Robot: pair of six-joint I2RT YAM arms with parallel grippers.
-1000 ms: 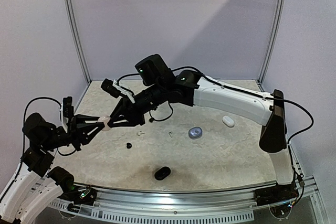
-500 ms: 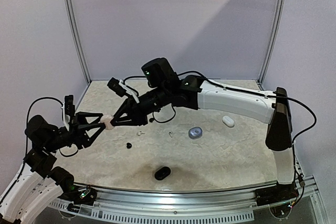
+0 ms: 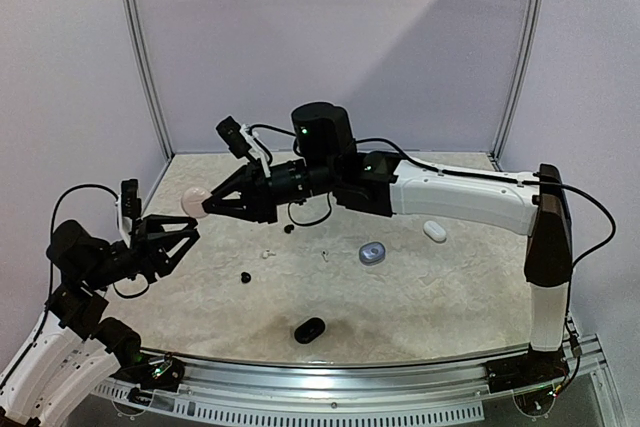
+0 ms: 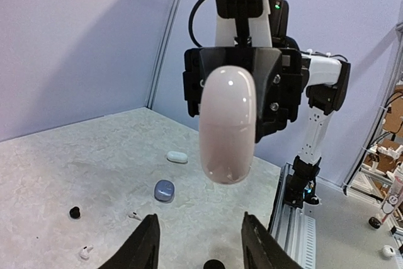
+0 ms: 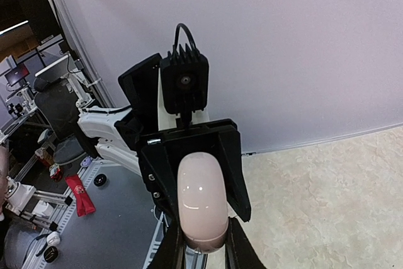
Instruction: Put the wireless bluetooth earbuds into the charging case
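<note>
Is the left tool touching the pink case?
Apart. The left wrist view shows the pink case clear of the left tool, with table showing between them.

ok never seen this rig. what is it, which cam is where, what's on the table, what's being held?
Two robot arms are bolted at the near edge of a marbled beige table, each ending in a two-finger gripper. The wide picture comes from a fixed camera above and behind them; the other two come from a camera on each wrist. The right gripper is shut on a pale pink pebble-shaped plastic case, held in the air. The left gripper is open and empty, facing that case. On the table lie a white oval case, a blue-grey round case, a black oval case and tiny earbuds: a black earbud, a white earbud.
</note>
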